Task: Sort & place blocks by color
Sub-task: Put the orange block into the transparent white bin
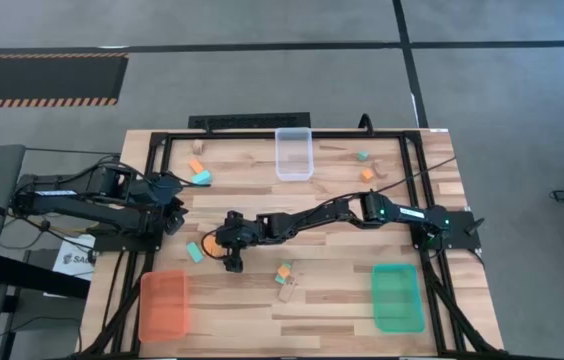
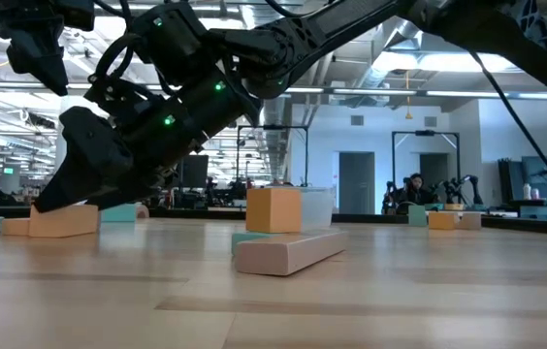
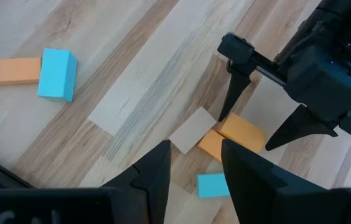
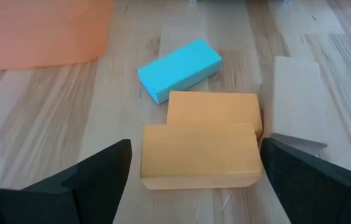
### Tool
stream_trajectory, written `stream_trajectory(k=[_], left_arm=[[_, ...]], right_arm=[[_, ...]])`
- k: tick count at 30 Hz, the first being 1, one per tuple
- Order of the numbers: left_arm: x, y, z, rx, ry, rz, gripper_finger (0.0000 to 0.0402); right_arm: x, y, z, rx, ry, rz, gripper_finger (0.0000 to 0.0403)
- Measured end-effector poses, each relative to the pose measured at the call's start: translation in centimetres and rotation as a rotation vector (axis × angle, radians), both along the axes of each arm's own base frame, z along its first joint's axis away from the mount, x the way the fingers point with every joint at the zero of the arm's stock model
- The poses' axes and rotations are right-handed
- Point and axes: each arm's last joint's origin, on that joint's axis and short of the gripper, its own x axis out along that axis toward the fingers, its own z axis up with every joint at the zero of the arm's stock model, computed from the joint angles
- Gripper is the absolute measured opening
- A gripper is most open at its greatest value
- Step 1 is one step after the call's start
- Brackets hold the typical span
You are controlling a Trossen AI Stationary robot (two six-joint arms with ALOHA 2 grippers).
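While its jaws gape (left unclear), right gripper [image 4: 194, 165] straddles orange block [image 4: 200, 163].

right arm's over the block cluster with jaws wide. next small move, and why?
Probably close the jaws. The right gripper stands open, its fingers flanking the nearer orange rectangular block, which sits centred between them on the wooden table. A second orange block and a tan wooden block sit right behind it, so close gently.
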Motion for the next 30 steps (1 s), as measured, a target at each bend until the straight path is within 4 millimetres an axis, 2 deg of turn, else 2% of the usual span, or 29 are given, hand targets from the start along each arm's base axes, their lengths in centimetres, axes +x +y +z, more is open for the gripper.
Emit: stream_trajectory(k=[14, 21, 26, 30], left_arm=[[0.0, 0.0, 0.0, 0.004, 0.000, 0.002, 0.0130], [0.0, 0.0, 0.0, 0.004, 0.000, 0.002, 0.0130], [0.0, 0.0, 0.0, 0.004, 0.000, 0.002, 0.0130], [0.0, 0.0, 0.0, 0.005, 0.000, 0.000, 0.0130]], right_arm=[[-0.2, 0.0, -0.3, -0.006, 0.043, 0.001, 0.0319], [-0.1, 0.0, -0.1, 0.003, 0.018, -0.007, 0.0314], [-0.1, -0.3, -0.2, 0.074, 0.029, -0.059, 0.0299], [-0.5, -0.9, 1.7, 0.100, 0.048, -0.091, 0.0294]])
